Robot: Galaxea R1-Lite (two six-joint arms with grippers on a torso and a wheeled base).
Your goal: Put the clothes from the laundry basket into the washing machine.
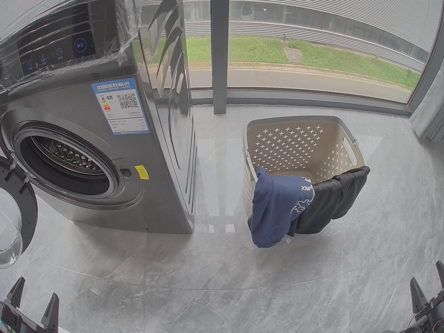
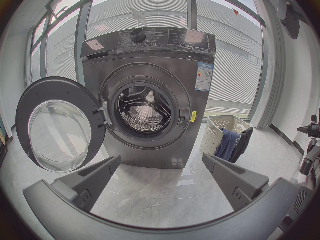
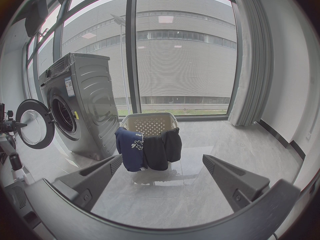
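1. Our left gripper and right gripper are wide apart, empty.
2. We see clothes hanging over the basket rim, near the washer.
3. Our left wrist view shows the whole open door.

There is one grey front-loading washing machine, with one round glass-paned door and one black dial on its top. Its front bears two stickers: one blue-and-white label and one small yellow tag. One beige perforated plastic laundry basket has two garments over its rim: one navy blue shirt and, as far as can be told, one black garment. There are two grippers: one left gripper, one right gripper.
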